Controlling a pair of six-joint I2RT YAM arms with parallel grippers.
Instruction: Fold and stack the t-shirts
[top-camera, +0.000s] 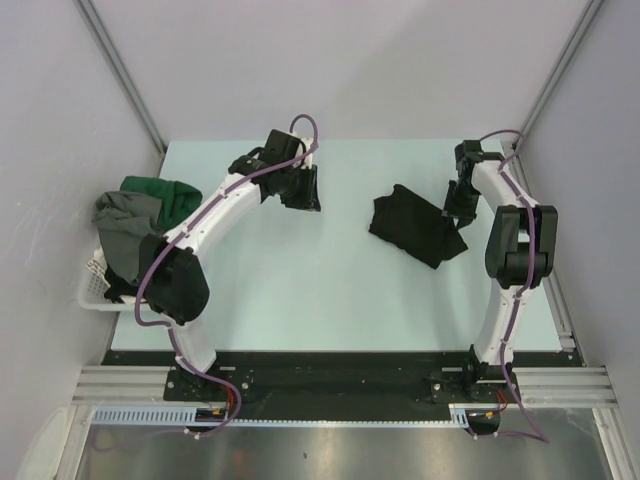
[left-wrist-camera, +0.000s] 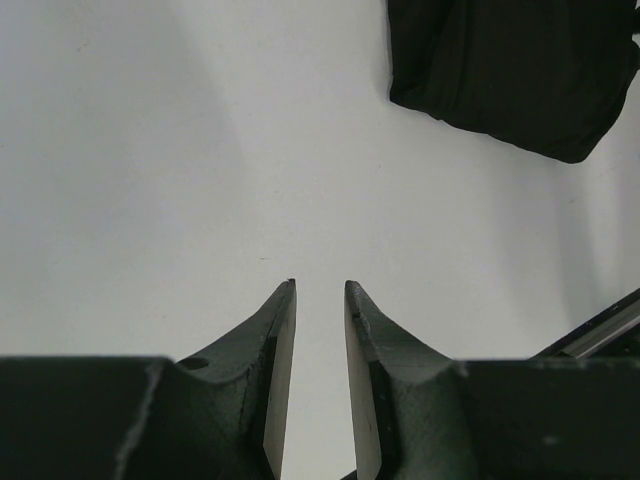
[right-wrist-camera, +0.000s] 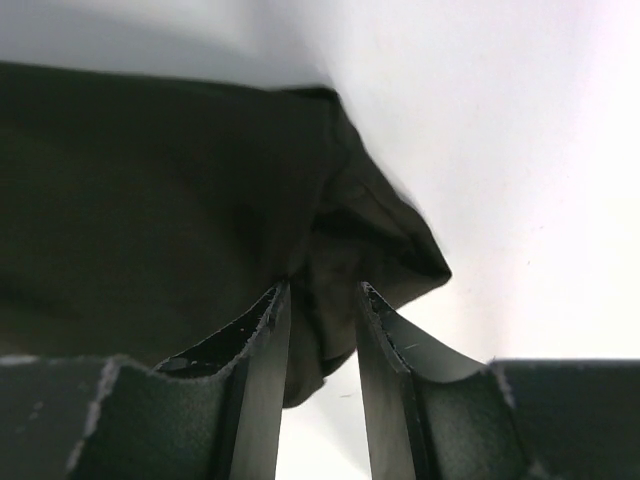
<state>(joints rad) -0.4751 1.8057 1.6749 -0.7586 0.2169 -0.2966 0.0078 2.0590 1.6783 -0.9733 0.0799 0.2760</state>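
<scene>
I saw one black t-shirt (top-camera: 412, 226) roughly folded on the tabletop (top-camera: 300, 290), and the other t-shirts (top-camera: 135, 215) heaped unfolded in the basket (top-camera: 92, 290). Left claw (left-wrist-camera: 320, 285) was slightly open and empty. Right claw (right-wrist-camera: 322, 288) was partly open above the shirt's edge, not gripping it.

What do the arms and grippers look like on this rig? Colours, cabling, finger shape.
The left arm and right arm match: white link shells, bulky black joint housings, a purple cable running along each. The left gripper and right gripper are matte black; the fingers curve inward, tapering to thin tips with flat inner faces. No legible markings.
</scene>
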